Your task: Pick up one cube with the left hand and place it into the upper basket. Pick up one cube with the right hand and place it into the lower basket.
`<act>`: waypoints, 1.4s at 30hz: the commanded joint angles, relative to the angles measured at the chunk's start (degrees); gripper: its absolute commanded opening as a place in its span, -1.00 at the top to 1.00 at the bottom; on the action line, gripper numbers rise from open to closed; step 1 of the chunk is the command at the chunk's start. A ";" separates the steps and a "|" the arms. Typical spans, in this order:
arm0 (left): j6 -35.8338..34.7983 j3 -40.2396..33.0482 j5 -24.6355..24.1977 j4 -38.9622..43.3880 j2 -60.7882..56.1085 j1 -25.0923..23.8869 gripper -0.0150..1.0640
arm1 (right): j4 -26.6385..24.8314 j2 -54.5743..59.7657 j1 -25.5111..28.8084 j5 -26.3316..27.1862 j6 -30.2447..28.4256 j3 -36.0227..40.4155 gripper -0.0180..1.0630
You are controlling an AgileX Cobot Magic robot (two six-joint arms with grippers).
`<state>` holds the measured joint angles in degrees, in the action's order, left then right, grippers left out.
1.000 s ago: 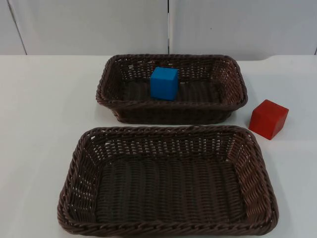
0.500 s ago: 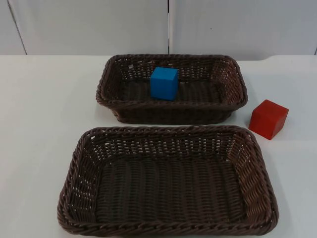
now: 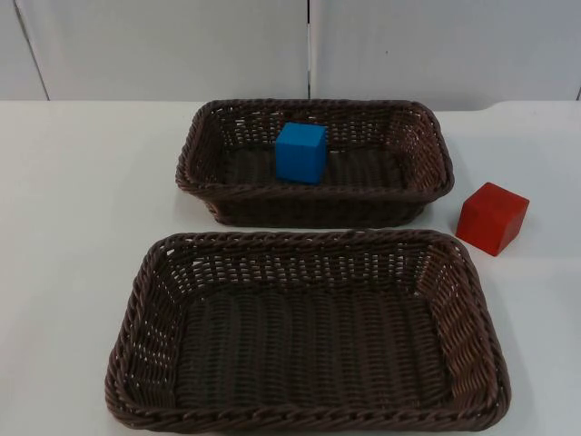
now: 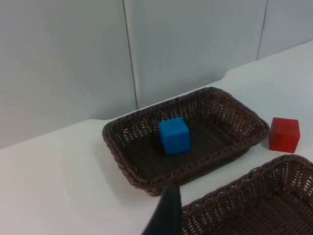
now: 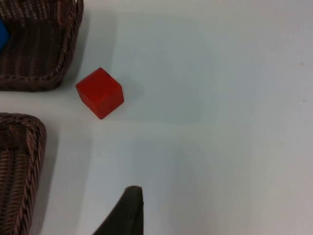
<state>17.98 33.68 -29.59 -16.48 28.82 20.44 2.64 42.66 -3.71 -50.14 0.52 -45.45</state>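
With the blue cube (image 3: pixel 300 152) already in the upper basket (image 3: pixel 427 136), I saw the red cube (image 3: pixel 491 218) near the table's (image 3: pixel 82 200) right edge beside the lower basket (image 3: pixel 472 300), ahead of my right gripper (image 5: pixel 128 210), finger state untellable.

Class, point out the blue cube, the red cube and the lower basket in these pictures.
blue cube (image 3: pixel 300 153), top view, front face.
red cube (image 3: pixel 491 219), top view, front face.
lower basket (image 3: pixel 465 324), top view, right wall.
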 commanded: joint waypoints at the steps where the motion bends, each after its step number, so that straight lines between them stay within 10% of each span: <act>1: -0.50 -0.34 -0.03 0.40 -0.27 0.11 -0.45 | 0.15 2.87 -0.14 0.65 -0.15 -1.55 -0.98; 42: -0.50 -0.34 -0.13 0.89 -0.27 0.11 -0.45 | -6.03 45.88 -6.56 6.18 -15.04 -19.71 -0.98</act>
<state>17.98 33.68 -29.72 -16.02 28.82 20.44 -3.02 87.73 -9.07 -44.95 -12.95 -64.82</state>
